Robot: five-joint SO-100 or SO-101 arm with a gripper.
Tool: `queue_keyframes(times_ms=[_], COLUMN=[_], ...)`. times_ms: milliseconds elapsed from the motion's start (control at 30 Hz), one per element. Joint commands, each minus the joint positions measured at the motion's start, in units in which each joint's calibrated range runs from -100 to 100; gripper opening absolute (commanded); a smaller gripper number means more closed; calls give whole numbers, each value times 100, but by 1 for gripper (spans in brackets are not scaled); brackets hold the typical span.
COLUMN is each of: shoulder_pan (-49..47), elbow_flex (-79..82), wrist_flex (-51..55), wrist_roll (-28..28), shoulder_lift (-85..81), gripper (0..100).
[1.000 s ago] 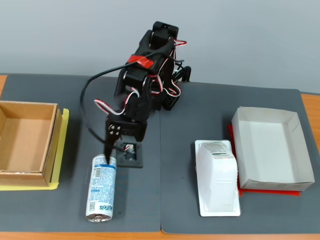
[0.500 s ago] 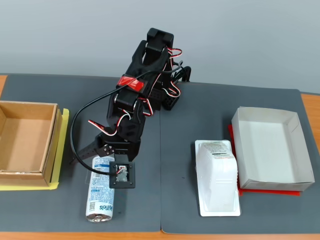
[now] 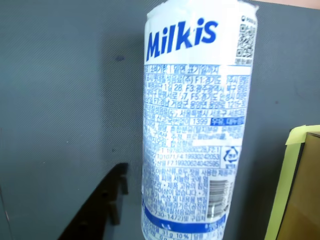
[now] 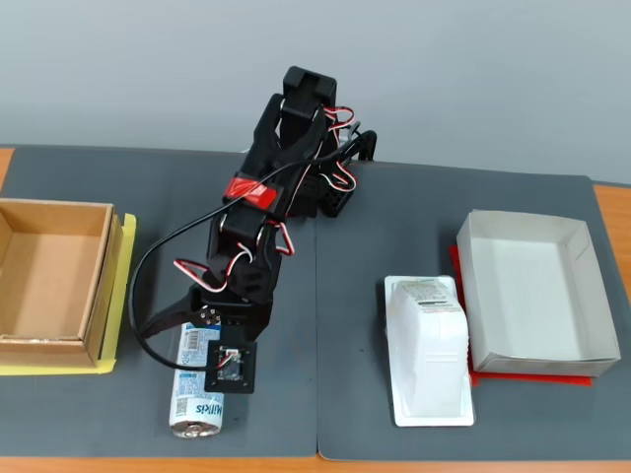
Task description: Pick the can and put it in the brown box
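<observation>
Can: the can (image 4: 198, 402) lies flat near the desk's front edge, left of middle, silver top toward that edge.
Claw: the gripper (image 4: 202, 347) sits over it; its fingers are apart.
Box: the brown box (image 4: 51, 337) waits empty at the left edge.
Reason: lying flat, the can offers its narrow side for grasping.

A plain pale grey wall (image 4: 473, 69) stood behind the table. Two dark grey mats (image 4: 394, 212) covered the table top, and orange-brown wood (image 4: 613, 209) showed at the edges. The light was even and soft.
</observation>
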Motion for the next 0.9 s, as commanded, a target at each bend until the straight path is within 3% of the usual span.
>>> queue_keyframes(times_ms=[0,867], shoulder_pan=[20,118], elbow_flex=[-409,-508], wrist_flex=[-98,-739], wrist_roll=[-10,21], shoulder_lift=[82,1260], gripper=[52,52])
